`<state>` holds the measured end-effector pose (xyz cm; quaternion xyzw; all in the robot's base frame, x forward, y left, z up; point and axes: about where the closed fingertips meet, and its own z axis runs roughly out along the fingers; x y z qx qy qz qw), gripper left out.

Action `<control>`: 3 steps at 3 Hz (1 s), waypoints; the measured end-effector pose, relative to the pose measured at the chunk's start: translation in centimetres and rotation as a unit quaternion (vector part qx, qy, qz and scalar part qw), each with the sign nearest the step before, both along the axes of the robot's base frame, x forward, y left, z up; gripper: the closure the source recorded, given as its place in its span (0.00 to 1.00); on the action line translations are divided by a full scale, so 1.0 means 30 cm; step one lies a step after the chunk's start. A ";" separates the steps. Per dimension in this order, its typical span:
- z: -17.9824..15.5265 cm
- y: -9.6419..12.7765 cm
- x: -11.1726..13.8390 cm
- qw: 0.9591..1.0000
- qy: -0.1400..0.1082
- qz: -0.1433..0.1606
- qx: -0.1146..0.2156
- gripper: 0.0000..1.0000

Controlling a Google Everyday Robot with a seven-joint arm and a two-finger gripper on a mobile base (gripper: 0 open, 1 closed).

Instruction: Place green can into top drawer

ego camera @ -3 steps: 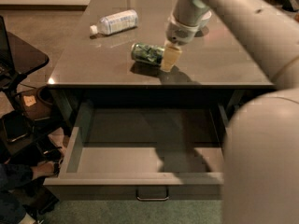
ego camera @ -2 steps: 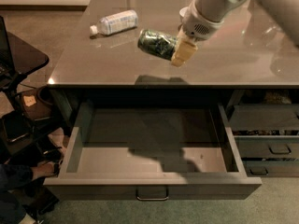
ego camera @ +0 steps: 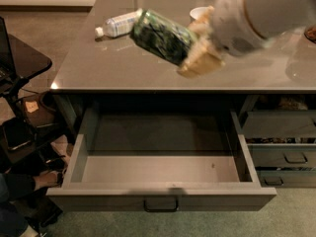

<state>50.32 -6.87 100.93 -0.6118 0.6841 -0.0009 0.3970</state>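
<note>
The green can (ego camera: 160,36) is held on its side in the air, above the countertop's front part and higher than the open top drawer (ego camera: 160,194). My gripper (ego camera: 200,48) is shut on the can's right end, with pale fingers (ego camera: 200,65) around it. The arm reaches in from the upper right. The top drawer is pulled out wide below the counter; its inside is bare grey and its small bar handle (ego camera: 161,205) sits at the centre of the front.
A clear plastic bottle (ego camera: 118,24) lies on the grey countertop (ego camera: 98,68) at the back left. A white bowl (ego camera: 199,13) sits behind the arm. Narrower grey drawers (ego camera: 284,149) stand at the right. A black side table (ego camera: 19,63) and a person's legs (ego camera: 47,179) are at left.
The can has been lifted off the countertop and carried up and toward the camera, over the counter's front. The arm has swung with it and the can stays gripped.
</note>
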 end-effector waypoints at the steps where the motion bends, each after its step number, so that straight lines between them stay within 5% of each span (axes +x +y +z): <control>1: -0.064 -0.094 -0.065 1.000 0.005 -0.028 0.000 1.00; 2: -0.181 -0.066 -0.027 0.999 0.015 -0.027 -0.011 1.00; 3: -0.314 -0.137 0.029 0.997 -0.008 -0.068 -0.037 1.00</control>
